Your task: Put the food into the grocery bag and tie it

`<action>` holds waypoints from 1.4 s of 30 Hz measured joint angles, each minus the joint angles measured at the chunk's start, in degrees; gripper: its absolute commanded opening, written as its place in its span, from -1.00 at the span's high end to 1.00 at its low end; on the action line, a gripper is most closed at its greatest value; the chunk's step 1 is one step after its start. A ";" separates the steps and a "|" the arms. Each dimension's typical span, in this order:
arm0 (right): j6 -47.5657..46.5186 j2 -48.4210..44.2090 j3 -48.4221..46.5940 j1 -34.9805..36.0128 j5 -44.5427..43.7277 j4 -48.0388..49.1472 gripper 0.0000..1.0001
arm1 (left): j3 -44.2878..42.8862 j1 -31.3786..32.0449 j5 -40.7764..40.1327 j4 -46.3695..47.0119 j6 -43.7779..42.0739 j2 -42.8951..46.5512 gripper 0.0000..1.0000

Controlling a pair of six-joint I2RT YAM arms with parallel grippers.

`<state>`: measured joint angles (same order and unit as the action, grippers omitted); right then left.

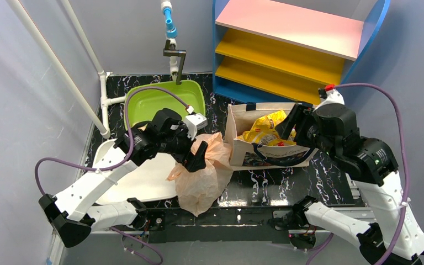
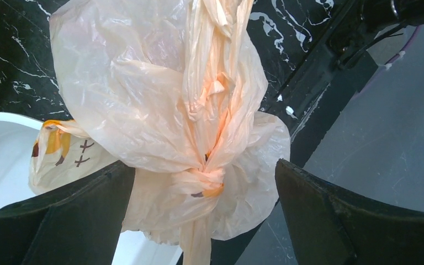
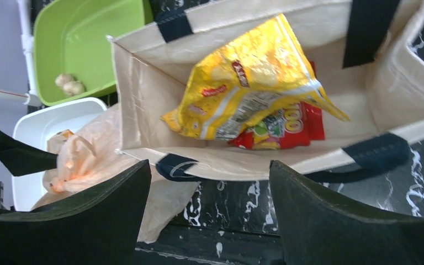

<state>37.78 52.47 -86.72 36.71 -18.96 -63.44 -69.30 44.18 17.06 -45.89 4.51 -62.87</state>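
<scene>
The grocery bag (image 1: 201, 179), thin beige plastic, lies crumpled at the table's front between the arms, its top twisted into a knot (image 2: 204, 185). My left gripper (image 2: 204, 221) hangs open just above it, its jaws standing wide on either side of the knot without pinching it. A crinkly yellow packet (image 3: 248, 83) and a red packet (image 3: 290, 130) lie inside the cream canvas tote (image 1: 237, 149), not in the plastic bag. My right gripper (image 3: 210, 215) is open and holds nothing, above the tote's near rim. Whatever is inside the plastic bag is hidden.
A white tray (image 1: 138, 182) sits under and left of the plastic bag. Behind it a green bin (image 1: 163, 102) holds two small pale lumps (image 3: 69, 84). A blue shelf unit (image 1: 298, 49) stands at the back right, and white pipes (image 1: 102, 88) run along the left.
</scene>
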 measured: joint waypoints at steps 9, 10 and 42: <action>5.03 -4.70 6.49 0.00 -4.11 -5.64 -0.75 | 2.91 0.68 -1.90 3.85 0.94 -0.76 0.02; 5.97 -5.22 7.50 0.00 -4.72 -6.32 -0.76 | 3.30 0.90 -2.10 4.26 0.98 -0.79 0.21; 21.64 -4.44 22.82 -4.48 -7.82 -4.68 0.97 | -35.95 4.87 0.66 -1.11 2.21 -2.71 1.00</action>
<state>59.42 48.03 -63.90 32.23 -26.79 -68.12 -105.25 49.06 17.72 -47.00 6.72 -65.58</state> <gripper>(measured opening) 0.054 0.036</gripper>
